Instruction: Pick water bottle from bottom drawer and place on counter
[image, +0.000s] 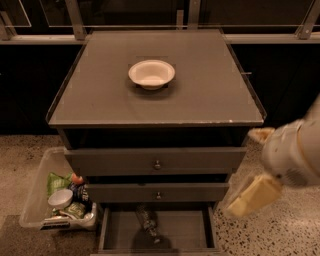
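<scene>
Water bottle lying in the open bottom drawer, gripper off the cabinet's right side.

The counter (200, 100) is bare along its front edge and right corners, with a white bowl (151, 74) near the middle toward the back edge. Below it, the bottom drawer (185, 227) is pulled out. The gripper (260, 192) hangs beyond the drawer's right edge, well apart from the bottle, and it is released. The water bottle (148, 222) lies on its side on the drawer floor, just left of centre, running from the back edge toward the front edge. It is probably light, thin-walled and easily crushed, with slick plastic that may roll. A gentle grasp across the mid-body near the label band looks best.
</scene>
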